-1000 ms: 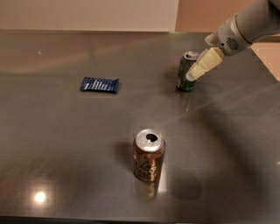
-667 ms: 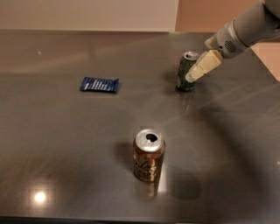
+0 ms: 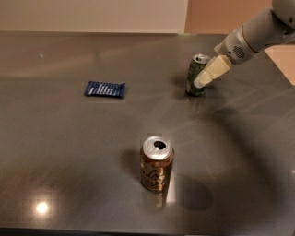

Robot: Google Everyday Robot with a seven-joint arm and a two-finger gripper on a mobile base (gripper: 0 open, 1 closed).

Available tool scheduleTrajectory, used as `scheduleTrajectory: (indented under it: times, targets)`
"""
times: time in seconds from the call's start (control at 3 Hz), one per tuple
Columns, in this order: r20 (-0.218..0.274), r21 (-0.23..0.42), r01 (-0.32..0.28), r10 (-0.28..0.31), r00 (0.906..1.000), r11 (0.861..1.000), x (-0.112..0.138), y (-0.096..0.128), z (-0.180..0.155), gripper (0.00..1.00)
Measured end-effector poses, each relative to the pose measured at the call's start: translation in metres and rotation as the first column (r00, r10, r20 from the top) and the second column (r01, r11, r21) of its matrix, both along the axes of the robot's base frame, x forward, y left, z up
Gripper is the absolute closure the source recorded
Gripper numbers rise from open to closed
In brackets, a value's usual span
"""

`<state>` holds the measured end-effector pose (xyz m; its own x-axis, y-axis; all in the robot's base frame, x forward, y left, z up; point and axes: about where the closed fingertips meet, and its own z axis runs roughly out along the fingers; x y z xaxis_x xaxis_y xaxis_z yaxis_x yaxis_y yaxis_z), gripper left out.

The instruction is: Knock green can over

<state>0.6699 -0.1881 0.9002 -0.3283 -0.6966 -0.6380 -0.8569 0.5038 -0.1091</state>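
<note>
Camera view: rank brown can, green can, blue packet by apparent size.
Largest: brown can, though nearest the camera.
Then green can and blue packet, too alike to rank.
The gripper is at the green can's side.

brown can (image 3: pixel 156 163): upright, tab hole open, front centre of table | blue packet (image 3: pixel 105 89): lying flat, back left, well apart from can | table (image 3: pixel 69 152): dark, glossy, bright glint near front-left edge | wall (image 3: pixel 92 14): pale, behind table
</note>
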Motion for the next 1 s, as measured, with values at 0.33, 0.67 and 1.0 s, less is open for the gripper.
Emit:
scheduleTrajectory:
  times: [0.33,0.67,1.0]
  targets:
    - [-0.008,0.019,-0.03,0.03,0.9995,0.999,0.0,0.011,-0.001,0.12]
    - [-0.02,0.035,-0.06,0.06,0.998,0.998,-0.002,0.021,-0.003,0.29]
    - [-0.032,0.043,-0.065,0.066,0.9973,0.997,-0.004,0.024,-0.003,0.52]
